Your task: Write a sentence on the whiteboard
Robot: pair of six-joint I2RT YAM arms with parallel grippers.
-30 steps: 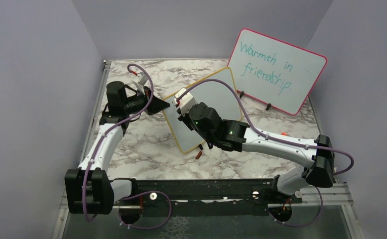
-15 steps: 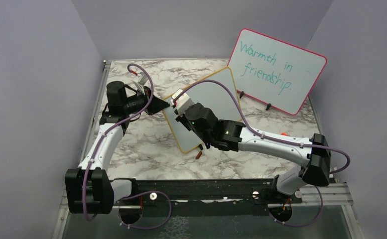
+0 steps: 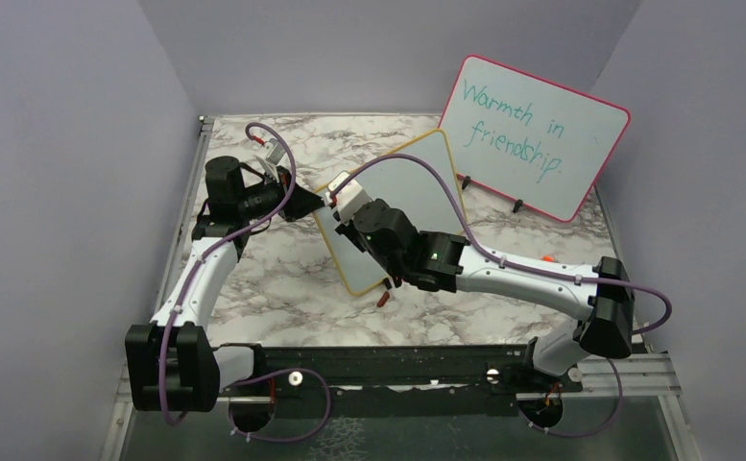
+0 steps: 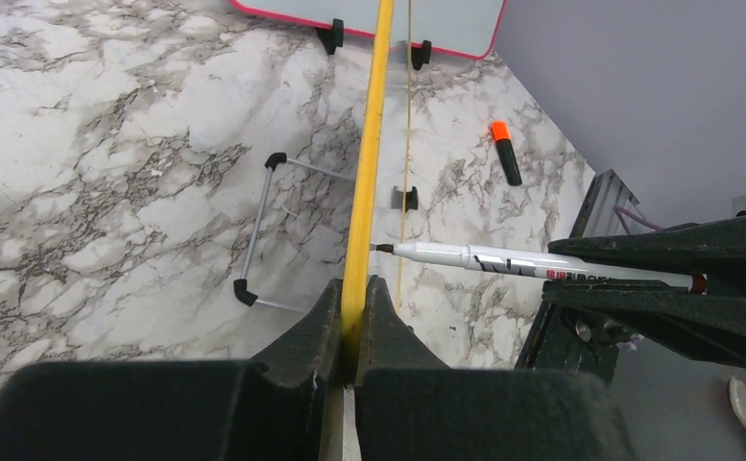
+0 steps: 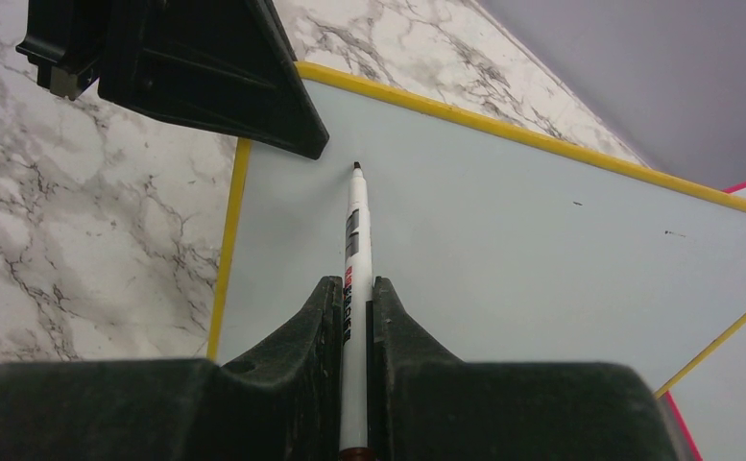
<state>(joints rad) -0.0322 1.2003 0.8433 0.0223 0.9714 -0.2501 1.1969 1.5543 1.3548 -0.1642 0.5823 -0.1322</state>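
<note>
The right arm has barely moved, keeping its marker [image 5: 354, 221] at the board's left corner.

The right gripper [image 5: 354, 288] is clenched on the marker's barrel, tip pointing forward. That tip sits just beside the left gripper [image 4: 354, 288], whose jaws are pinched on the yellow frame of the board [image 5: 503, 230]. The board stands on the table [image 3: 282, 279] between the two arms, tilted on its feet and wire stand, and is held only at that one edge. Its face looks blank, so the sentence is judged not yet begun.

Risks:
- The start point is crowded, and a first stroke up or left could run the tip into the left finger or off the frame.
- Pressing hard could twist the board in its one-edge clamp or rock it back on the stand, smearing or breaking the line.
- Pressing too lightly would leave gaps.

Hard to make out:
- Neither wrist view settles whether the tip touches the surface or hovers just off it.
- From above, the right wrist covers the tip and much of the board's left half.
- A small red piece at the board's near corner is too small to name.
- An orange-capped pen [image 4: 505, 154] lies off to the right.

Farthest back, the pink board [image 3: 532, 134] leans by the wall, its lower edge partly behind the board.
</note>
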